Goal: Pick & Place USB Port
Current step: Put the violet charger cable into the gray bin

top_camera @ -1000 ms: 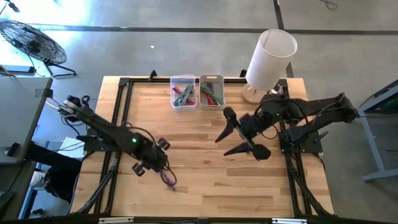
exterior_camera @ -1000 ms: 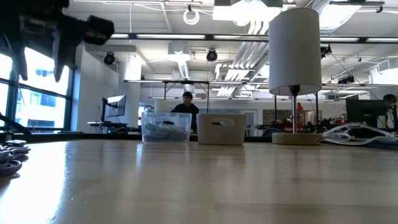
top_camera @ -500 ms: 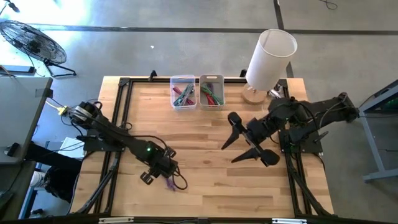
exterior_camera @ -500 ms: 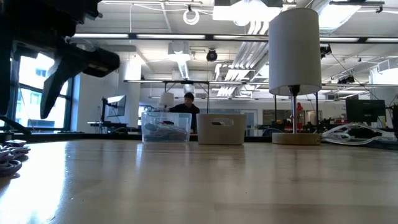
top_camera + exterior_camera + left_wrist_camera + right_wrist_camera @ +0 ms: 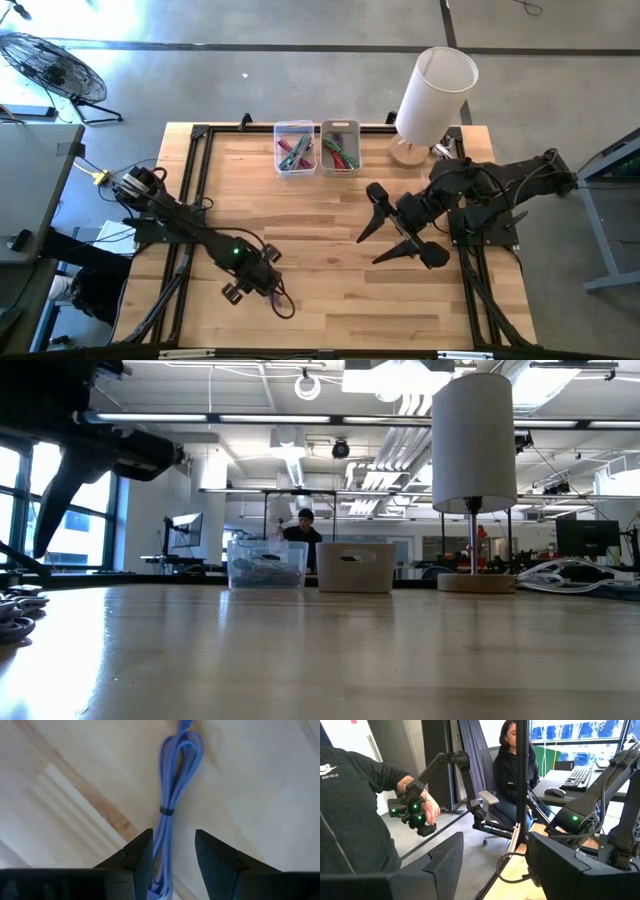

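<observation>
Since half a second ago, the left gripper (image 5: 262,283) has been lowered over the coiled USB cable (image 5: 172,795), fingers (image 5: 137,856) parted astride it, well short of the bins (image 5: 295,146). Right of the bins, the right gripper (image 5: 385,232) is held spread.

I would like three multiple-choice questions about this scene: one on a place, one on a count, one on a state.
1. Where is the bundled purple cable?
A. in a bin
B. on the wooden table, under the left gripper
C. beside the lamp

2. How many small bins stand at the table's far edge?
A. one
B. two
C. four

3. The right gripper is:
A. open, holding nothing
B. shut on the cable
C. inside a bin

Answers:
1 B, the left wrist view shows the cable between the fingers.
2 B, the high view shows two side by side.
3 A, its fingers are spread.
</observation>
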